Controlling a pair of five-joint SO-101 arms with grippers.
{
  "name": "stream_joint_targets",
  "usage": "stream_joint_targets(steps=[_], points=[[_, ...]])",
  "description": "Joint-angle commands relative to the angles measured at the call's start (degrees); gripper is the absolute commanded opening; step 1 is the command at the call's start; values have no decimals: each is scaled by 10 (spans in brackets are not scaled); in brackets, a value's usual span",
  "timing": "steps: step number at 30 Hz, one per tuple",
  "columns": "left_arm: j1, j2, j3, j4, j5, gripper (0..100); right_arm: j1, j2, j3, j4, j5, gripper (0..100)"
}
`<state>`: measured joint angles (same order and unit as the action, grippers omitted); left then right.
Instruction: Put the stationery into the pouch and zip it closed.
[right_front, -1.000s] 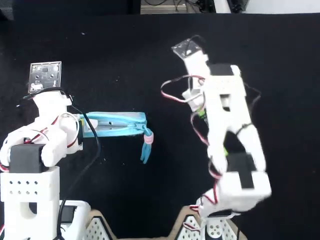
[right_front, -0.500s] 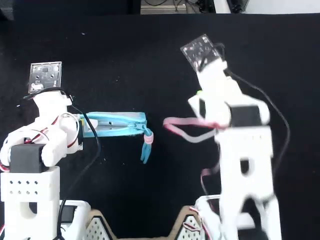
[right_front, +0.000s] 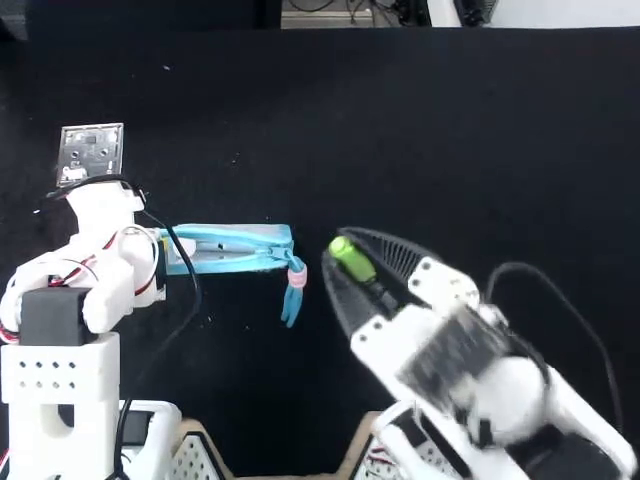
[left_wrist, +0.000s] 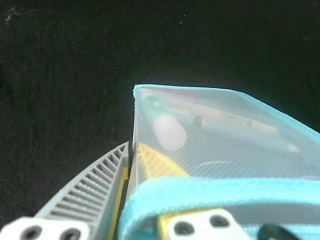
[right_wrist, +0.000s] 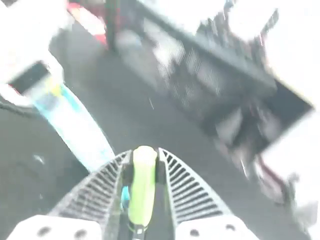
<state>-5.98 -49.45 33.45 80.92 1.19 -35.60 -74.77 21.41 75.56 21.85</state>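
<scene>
Since the earlier frames the right arm has risen and swung toward the middle of the table. Its gripper (right_front: 345, 265) is now held high, with the tip pointing at the pouch. The left arm and the pouch have not moved.

The pouch (right_front: 235, 249) is a light blue mesh one and is held level above the black table (right_front: 500, 120). Its zipper strap (right_front: 293, 290) hangs at the end that faces the right arm. In the left wrist view some stationery is seen through the mesh: a white rounded piece (left_wrist: 169, 131) and a few long pen-like shapes. The left gripper (right_front: 168, 255) is clamped on the other end of the pouch and holds it in place.

The right gripper has its fingers closed on a green marker (right_front: 352, 258). The marker's tip is higher than the strap end of the pouch but apart from it.

I judge the task is partly done: several items are inside, while this marker is not yet in. After that the zipper must be pulled closed. How far the zipper stands open now, I cannot tell.
</scene>
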Motion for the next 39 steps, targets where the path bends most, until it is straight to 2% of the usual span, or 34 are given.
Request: stream_joint_targets(steps=[1, 9, 13, 19, 24, 32, 39], points=[[-7, 5, 27, -2, 4, 30, -70, -12, 1, -66, -7, 11], [-7, 5, 27, -2, 4, 30, -131, -16, 107, -288, -7, 11], [-7, 5, 27, -2, 4, 30, -160, -16, 121, -367, -11, 11], [-2, 5, 28, -2, 4, 30, -165, -11, 122, -418, -99, 11], [-1, 5, 27, -2, 4, 30, -165, -8, 130, -450, -103, 11], [-1, 5, 27, -1, 4, 30, -165, 37, 205, -608, -103, 11], [-2, 5, 27, -1, 4, 30, -167, 39, 242, -612, -107, 11]])
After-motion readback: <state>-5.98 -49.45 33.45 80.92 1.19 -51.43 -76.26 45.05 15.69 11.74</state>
